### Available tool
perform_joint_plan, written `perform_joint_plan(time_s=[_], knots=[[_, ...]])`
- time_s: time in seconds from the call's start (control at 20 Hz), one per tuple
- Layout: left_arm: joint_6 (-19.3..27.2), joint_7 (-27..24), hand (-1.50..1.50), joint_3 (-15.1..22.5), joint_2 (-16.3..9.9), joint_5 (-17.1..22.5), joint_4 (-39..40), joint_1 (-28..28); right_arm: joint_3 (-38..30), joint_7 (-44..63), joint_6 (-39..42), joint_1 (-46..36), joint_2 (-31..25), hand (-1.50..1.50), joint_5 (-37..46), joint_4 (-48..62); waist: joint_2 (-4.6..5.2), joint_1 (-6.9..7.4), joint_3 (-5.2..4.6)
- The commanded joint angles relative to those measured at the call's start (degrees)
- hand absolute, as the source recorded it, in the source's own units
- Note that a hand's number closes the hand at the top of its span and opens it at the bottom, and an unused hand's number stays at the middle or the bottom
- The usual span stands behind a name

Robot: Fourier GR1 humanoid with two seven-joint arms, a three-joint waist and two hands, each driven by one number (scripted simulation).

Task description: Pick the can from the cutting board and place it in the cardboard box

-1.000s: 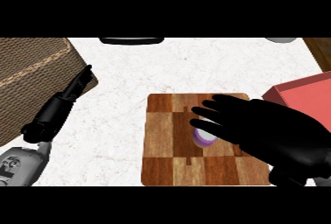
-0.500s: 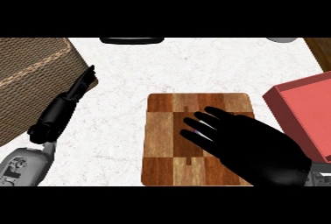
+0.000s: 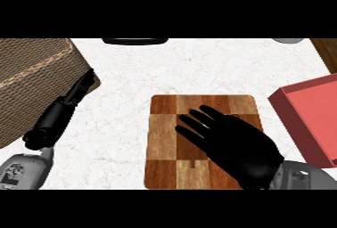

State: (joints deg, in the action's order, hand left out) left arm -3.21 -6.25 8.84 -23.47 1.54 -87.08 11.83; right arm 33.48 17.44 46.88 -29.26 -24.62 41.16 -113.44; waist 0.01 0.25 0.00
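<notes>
A: What does the head view show?
B: The right hand [image 3: 240, 144] lies over the board [image 3: 164, 147], palm down, fingers spread and pointing up-left.
A: And the can?
B: Not visible; the hand covers the middle of the board where it would be. Its look, its long axis and which way it points cannot be told.
A: Is the hand gripping anything?
B: I cannot tell: the fingers look fairly straight, but what lies under the palm is hidden.
A: The left hand?
B: The left hand [image 3: 63, 113] rests at the left, fingers straight, pointing up-right along the edge of the woven basket.
A: Anything else?
B: A red box [image 3: 309, 116] just right of the board.
</notes>
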Motion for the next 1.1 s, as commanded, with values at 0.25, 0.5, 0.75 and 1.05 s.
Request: perform_joint_plan(time_s=[0.25, 0.5, 0.75, 1.05], knots=[[-2.6, 3.9, 0.00, -2.3, 1.7, -1.9, -3.3, 0.0, 2.6, -6.2, -5.3, 4.8, 0.5, -1.50, 12.1, 5.5, -0.05, -0.09, 0.01], [-3.0, 2.1, 0.00, -3.5, 4.0, -4.0, -0.1, 1.1, -0.7, -13.8, -6.9, 2.3, 2.3, -1.50, 13.6, 12.9, 0.03, -0.04, 0.00], [-5.6, 2.8, 0.00, -5.9, 4.3, -3.4, -1.3, 1.4, 1.1, -12.0, -4.9, 4.2, 7.7, -1.50, 17.2, 12.8, -0.01, -0.12, -0.01], [-5.8, 0.7, 0.00, -5.7, 5.8, -6.4, -2.4, -2.0, 0.7, -13.7, -7.6, 5.4, 7.6, -1.50, 23.6, 15.6, -0.04, -0.06, -0.01]])
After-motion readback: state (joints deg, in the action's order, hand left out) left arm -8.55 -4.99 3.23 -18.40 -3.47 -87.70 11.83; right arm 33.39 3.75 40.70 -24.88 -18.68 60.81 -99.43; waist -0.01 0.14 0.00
